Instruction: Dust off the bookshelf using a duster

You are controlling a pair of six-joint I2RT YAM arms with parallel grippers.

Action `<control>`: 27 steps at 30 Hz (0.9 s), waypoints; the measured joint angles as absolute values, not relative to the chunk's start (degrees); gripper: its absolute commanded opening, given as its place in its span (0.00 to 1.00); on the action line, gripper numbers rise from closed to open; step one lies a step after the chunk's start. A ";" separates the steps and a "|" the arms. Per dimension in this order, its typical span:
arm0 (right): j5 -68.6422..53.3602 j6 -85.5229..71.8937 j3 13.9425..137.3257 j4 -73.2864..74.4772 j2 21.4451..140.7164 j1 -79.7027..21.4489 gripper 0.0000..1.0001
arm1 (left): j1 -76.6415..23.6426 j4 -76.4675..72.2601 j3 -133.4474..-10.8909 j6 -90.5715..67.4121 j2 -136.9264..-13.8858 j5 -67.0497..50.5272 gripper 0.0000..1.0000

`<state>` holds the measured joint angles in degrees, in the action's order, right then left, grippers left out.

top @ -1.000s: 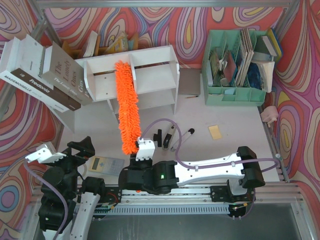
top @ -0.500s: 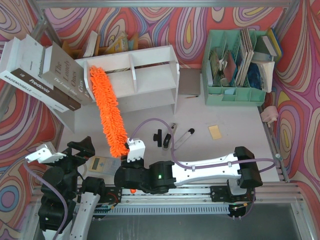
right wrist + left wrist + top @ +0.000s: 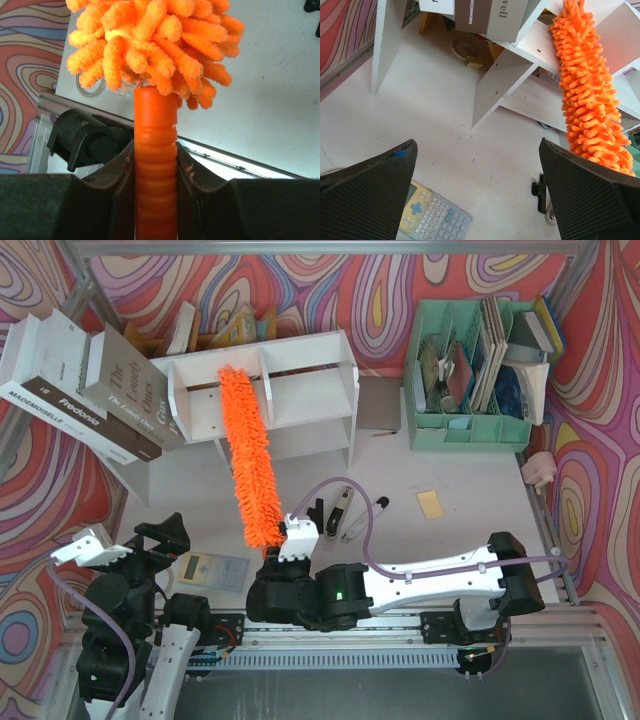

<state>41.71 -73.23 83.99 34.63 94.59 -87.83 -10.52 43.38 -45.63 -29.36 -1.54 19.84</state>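
Clamped in right hand (image 3: 155, 167): ribbed handle of duster (image 3: 248, 455), fluffy head slanting away onto bookshelf (image 3: 310, 375) upper tier, toward worktop's far-left corner. Judged light; head soft, floppy; handle stiff, best gripped there. Left hand (image 3: 480, 192) splayed, holding nothing.

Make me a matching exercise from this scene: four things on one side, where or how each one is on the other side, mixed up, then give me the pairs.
Things
1. fluffy orange microfibre duster
2. mint-green plastic file organiser
3. small pale calculator
4. left gripper

Place or state
A. open, holding nothing
B. lying flat on the table, at its near left
C. handle clamped in the right gripper, head over the white wooden bookshelf
D. standing at the far right, stuffed with papers

Pairs: 1-C, 2-D, 3-B, 4-A
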 measured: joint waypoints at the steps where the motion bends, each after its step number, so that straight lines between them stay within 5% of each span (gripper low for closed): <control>1: 42.11 -73.63 83.99 34.85 94.59 -87.96 0.00 | -10.52 43.38 -45.63 -29.36 -1.54 19.84 0.98; 27: 53.15 -78.50 84.60 39.88 94.56 -94.02 0.00 | -10.52 43.40 -45.63 -29.39 -1.54 19.84 0.99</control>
